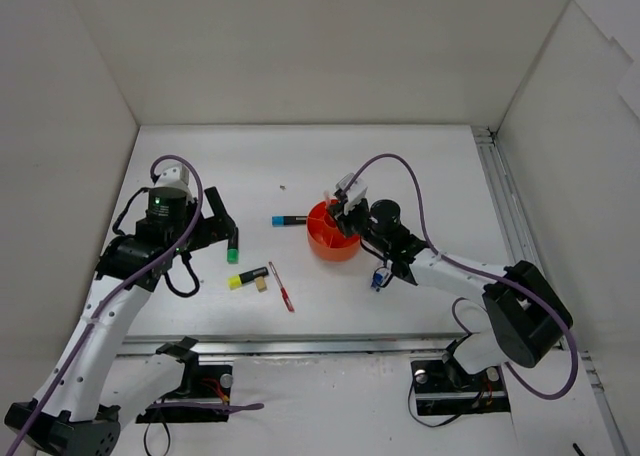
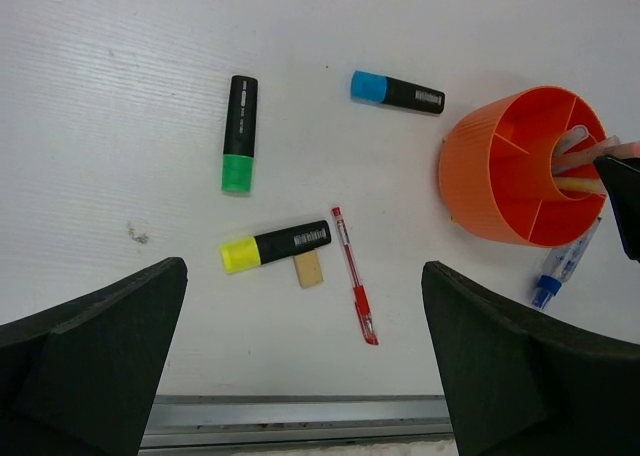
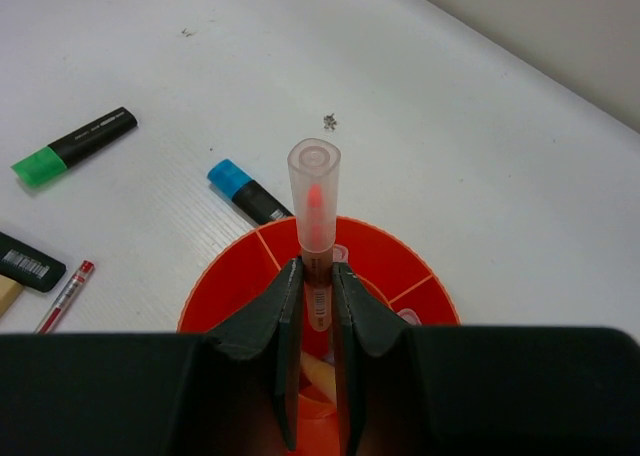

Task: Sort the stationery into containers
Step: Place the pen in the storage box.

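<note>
The round orange tub point(image 1: 325, 241) stands mid-table; it also shows in the left wrist view point(image 2: 480, 181) and the right wrist view point(image 3: 230, 276). My right gripper point(image 3: 318, 276) is shut on a pen with a clear cap point(image 3: 315, 191) and holds it over the tub's middle. Several pens stand inside the tub. On the table lie a green-capped highlighter point(image 2: 240, 131), a blue-capped highlighter point(image 2: 397, 91), a yellow-capped highlighter point(image 2: 275, 246), a tan eraser point(image 2: 309, 269), a red pen point(image 2: 354, 274) and a blue-white marker point(image 2: 560, 268). My left gripper point(image 2: 300, 376) is open, empty, above the left part of the table.
A metal rail point(image 2: 300, 416) runs along the table's front edge. White walls point(image 1: 300, 46) close in the back and both sides. The right arm point(image 1: 470, 276) reaches in over the blue-white marker's side of the tub.
</note>
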